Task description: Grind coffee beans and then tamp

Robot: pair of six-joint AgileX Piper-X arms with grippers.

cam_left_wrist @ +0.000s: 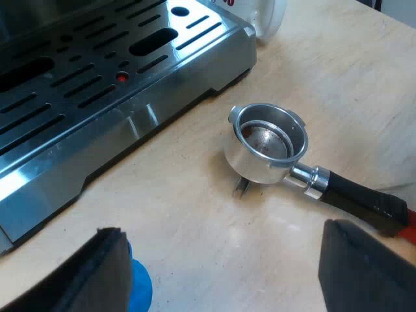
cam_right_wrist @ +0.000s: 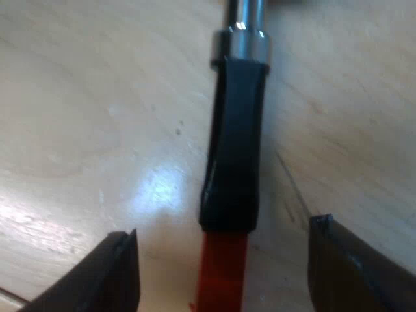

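The holder (cam_left_wrist: pixel 265 153) is silver, its handle (cam_right_wrist: pixel 235 143) black ending in red, the counter (cam_left_wrist: pixel 188 214) pale wood-grain, the slotted espresso machine (cam_left_wrist: pixel 149 110) silver, the tamper (cam_left_wrist: pixel 140 286) blue.

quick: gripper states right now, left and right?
Left gripper: open, holding nothing.
Right gripper: open, one finger on each side of the holder's handle, not clamped on it.

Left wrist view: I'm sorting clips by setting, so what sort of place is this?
Probably a coffee-making bench: an espresso machine with a slotted steel tray, and a loose metal holder lying on a pale wooden table.
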